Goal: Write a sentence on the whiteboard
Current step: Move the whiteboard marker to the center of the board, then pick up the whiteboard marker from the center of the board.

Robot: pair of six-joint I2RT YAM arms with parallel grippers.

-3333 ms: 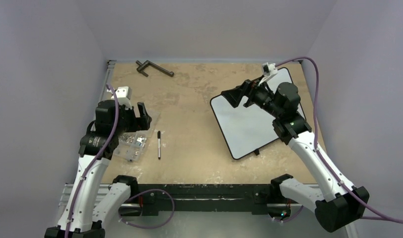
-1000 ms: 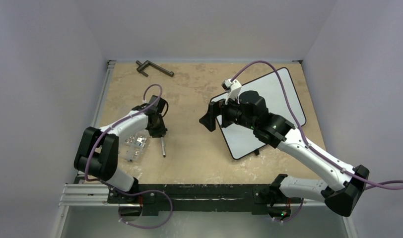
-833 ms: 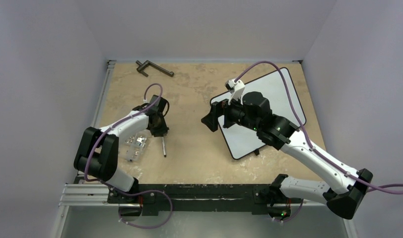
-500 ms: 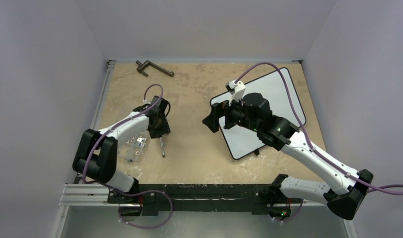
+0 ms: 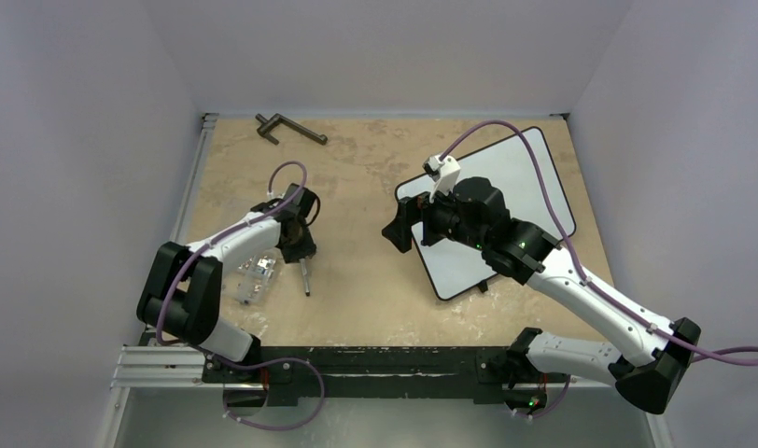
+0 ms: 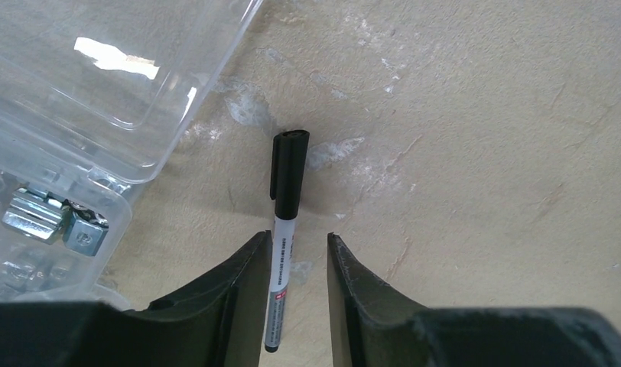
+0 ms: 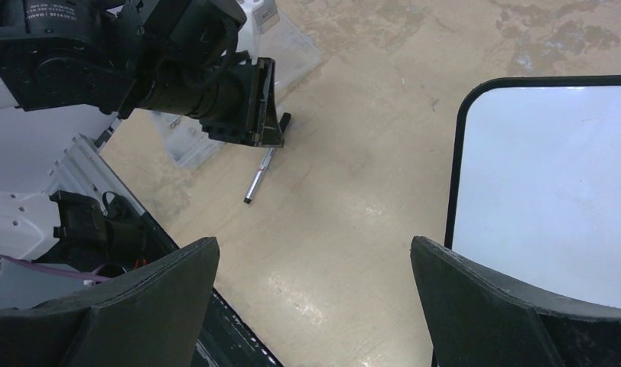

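Clear plastic box [image 6: 78, 115] sits just left of the left gripper [image 6: 296, 252], whose fingers stand apart astride the marker [image 6: 289, 176] — lying nearer one finger, it could roll or tilt on closing — while the right gripper [image 7: 313, 248], spread wide, hovers with the blank whiteboard [image 7: 552, 191] just to its right.

Whiteboard [image 5: 520, 173] middle hidden by right arm [image 5: 543, 266]; pen [image 5: 306, 280] top under left claw [image 5: 301, 256]; label print [image 6: 275, 294] unreadably small.
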